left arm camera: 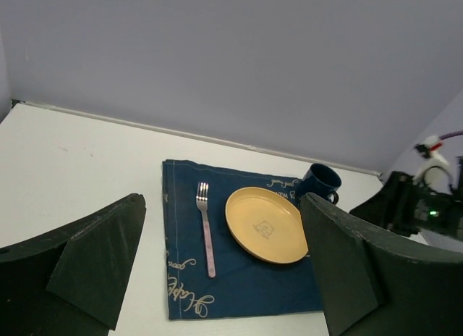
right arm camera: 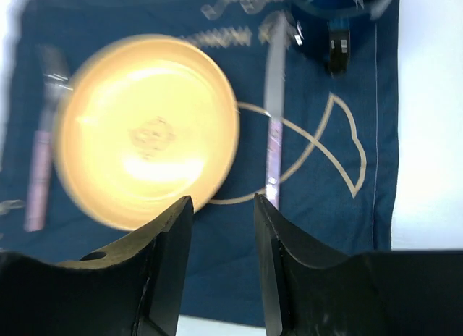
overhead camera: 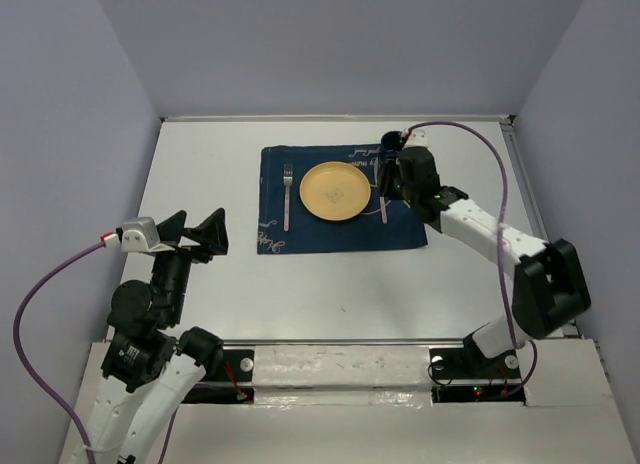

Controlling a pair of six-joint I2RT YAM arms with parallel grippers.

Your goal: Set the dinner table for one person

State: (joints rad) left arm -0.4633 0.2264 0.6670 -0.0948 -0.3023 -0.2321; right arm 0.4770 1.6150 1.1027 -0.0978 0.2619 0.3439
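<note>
The white dinner table point(overhead camera: 200, 164) carries a dark blue printed cloth point(overhead camera: 340, 234). On the cloth lie a yellow plate point(overhead camera: 335, 191), a fork point(overhead camera: 287, 199) to its left, a knife point(overhead camera: 382, 206) to its right and a dark blue mug point(overhead camera: 393, 141) at the far right corner. My right gripper point(overhead camera: 392, 181) hovers over the knife point(right arm camera: 273, 133), open and empty point(right arm camera: 223, 206), with the plate point(right arm camera: 145, 129) to its left and the mug point(right arm camera: 333, 10) beyond. My left gripper point(overhead camera: 195, 229) is open and empty, left of the cloth, facing the setting point(left arm camera: 224, 278).
Grey walls enclose the table on three sides. The left wrist view shows the plate point(left arm camera: 266, 224), fork point(left arm camera: 206, 227), mug point(left arm camera: 320, 182) and the right arm point(left arm camera: 419, 209) at the right. A purple cable point(overhead camera: 500, 184) arcs over the right arm.
</note>
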